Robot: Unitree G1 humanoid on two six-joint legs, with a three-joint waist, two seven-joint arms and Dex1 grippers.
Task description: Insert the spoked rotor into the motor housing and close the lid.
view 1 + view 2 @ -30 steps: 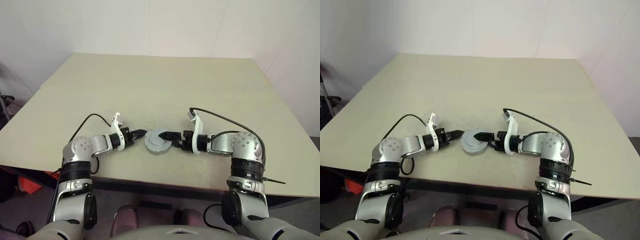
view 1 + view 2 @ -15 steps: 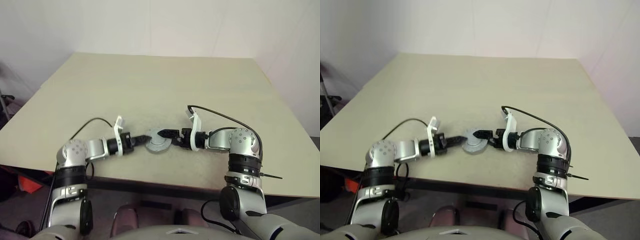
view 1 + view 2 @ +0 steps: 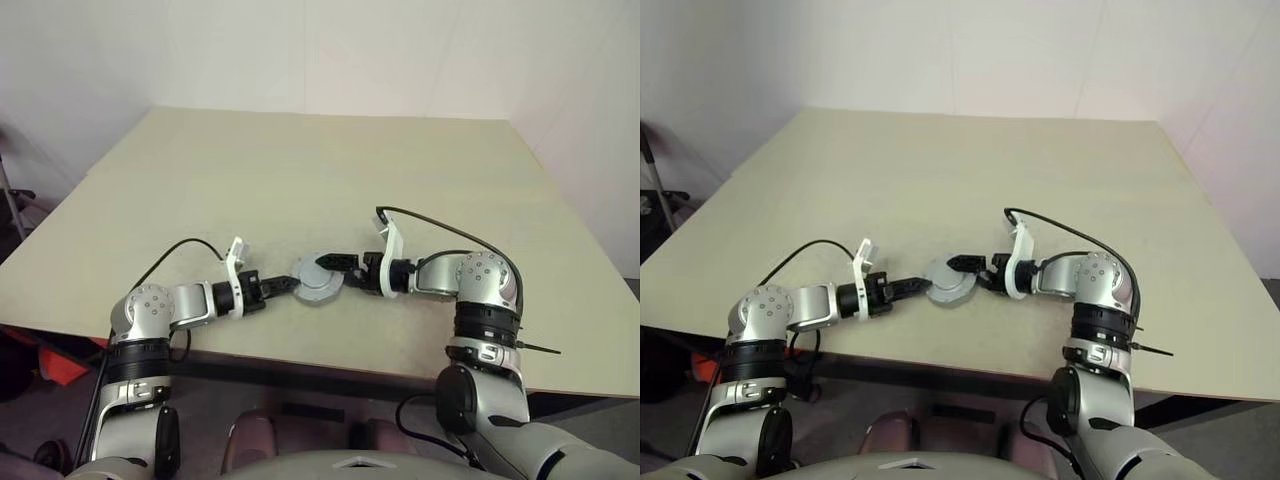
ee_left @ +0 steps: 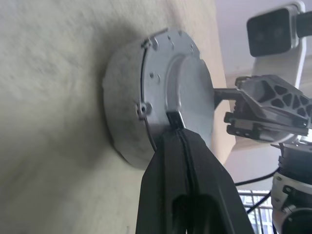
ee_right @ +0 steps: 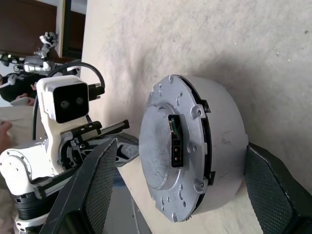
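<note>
Since a second ago your left arm has drawn back toward the near edge of the bench (image 3: 300, 180), elbow sinking, while its fingertips kept against the motor housing (image 3: 316, 281). That left end effector (image 3: 288, 284) is pressed fully shut, its tip touching the lid's rim, holding nothing. Just past it the right end effector (image 3: 334, 264) stands wide open, its fingers straddling the housing from the far side. The lid isn't fully seated, so press evenly; don't lever sideways.
</note>
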